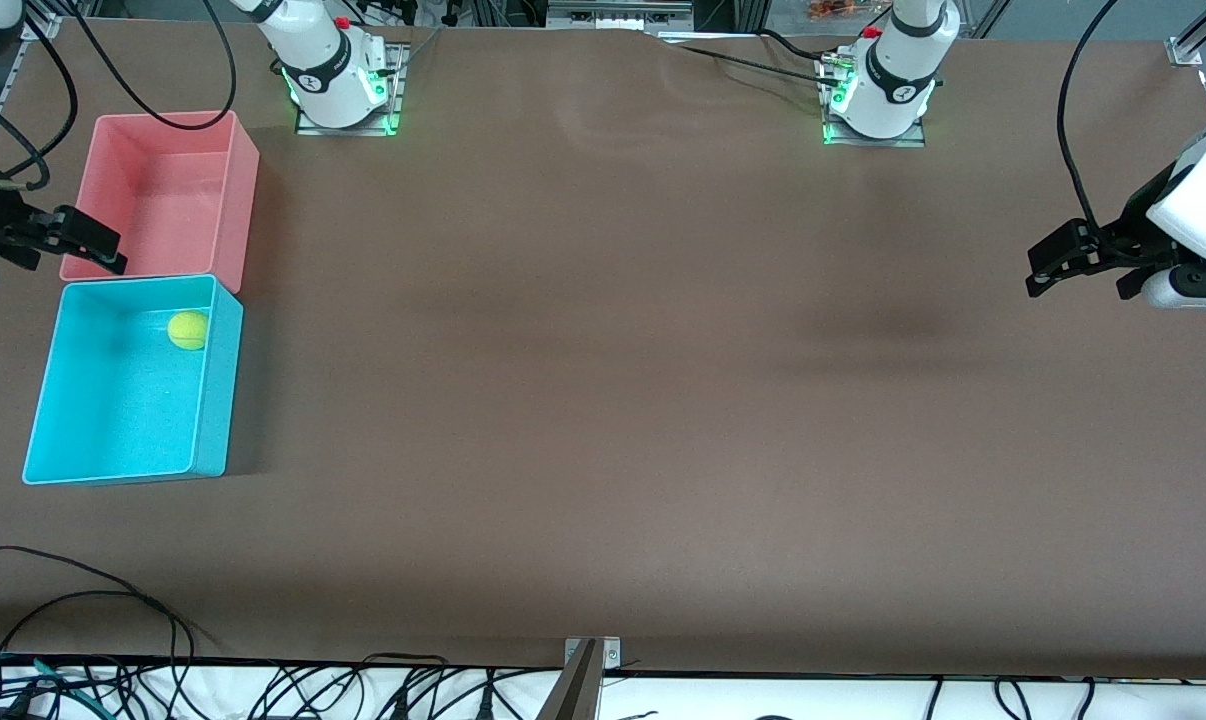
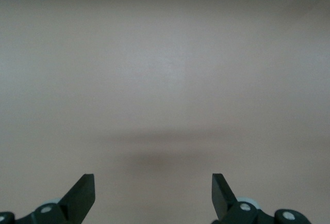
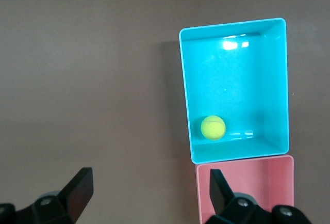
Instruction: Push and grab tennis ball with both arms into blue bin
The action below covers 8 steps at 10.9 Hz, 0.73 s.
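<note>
Cables (image 1: 93, 640) trail over the table (image 1: 603, 400) edge closest to the front camera, partly cut off by the frame. Up from them, toward the right arm's end of the table, the tennis ball (image 1: 188, 330) lies inside the blue bin (image 1: 213, 400), on its floor in the corner farthest from the front camera, close to the wall that touches the pink bin (image 1: 243, 190). Its dark logo cannot be made out; the right wrist view shows only a faint seam on the ball (image 3: 213, 127).

Well above the ball, the right gripper (image 1: 88, 240) hangs empty over the pink bin's edge, apart from the ball, its fingers (image 3: 77, 193) spread wide. Most of that arm is cut off at the frame edge, and the pink bin (image 3: 247, 182) is only partly in the right wrist view, touching the blue bin (image 3: 234, 154).

Over bare table at the left arm's end, well apart from both bins, the left gripper (image 1: 1048, 265) hangs with its fingers (image 2: 80, 195) also spread and nothing between them. Its arm is likewise cut off.
</note>
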Motion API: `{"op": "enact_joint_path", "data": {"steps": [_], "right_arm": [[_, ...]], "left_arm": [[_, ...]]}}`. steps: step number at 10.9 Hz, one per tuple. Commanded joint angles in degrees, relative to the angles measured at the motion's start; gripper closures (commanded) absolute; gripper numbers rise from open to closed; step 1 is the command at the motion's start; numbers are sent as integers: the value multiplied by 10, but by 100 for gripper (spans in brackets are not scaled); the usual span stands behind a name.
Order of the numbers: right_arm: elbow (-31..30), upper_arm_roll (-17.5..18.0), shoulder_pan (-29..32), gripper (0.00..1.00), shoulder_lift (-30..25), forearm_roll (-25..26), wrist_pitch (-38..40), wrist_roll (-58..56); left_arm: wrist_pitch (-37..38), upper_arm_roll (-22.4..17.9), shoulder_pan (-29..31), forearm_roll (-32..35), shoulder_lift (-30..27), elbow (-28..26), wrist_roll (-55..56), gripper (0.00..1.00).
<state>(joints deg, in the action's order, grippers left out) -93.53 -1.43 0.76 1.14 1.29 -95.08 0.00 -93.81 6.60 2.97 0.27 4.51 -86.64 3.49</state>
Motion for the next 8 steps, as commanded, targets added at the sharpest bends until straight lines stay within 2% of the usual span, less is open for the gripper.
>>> {"op": "enact_joint_path", "data": {"steps": [1,4,8], "right_arm": [[-17,6,5,0,-30,7,13,2],[-17,5,2,0,-47,5,31,3],[-12,5,3,0,-38,2,40,3]], "left_arm": [[5,0,1,-8,2,5,4,0],[4,-1,1,-8,2,5,3,0],[4,-1,1,-8,2,5,4,0]]}}
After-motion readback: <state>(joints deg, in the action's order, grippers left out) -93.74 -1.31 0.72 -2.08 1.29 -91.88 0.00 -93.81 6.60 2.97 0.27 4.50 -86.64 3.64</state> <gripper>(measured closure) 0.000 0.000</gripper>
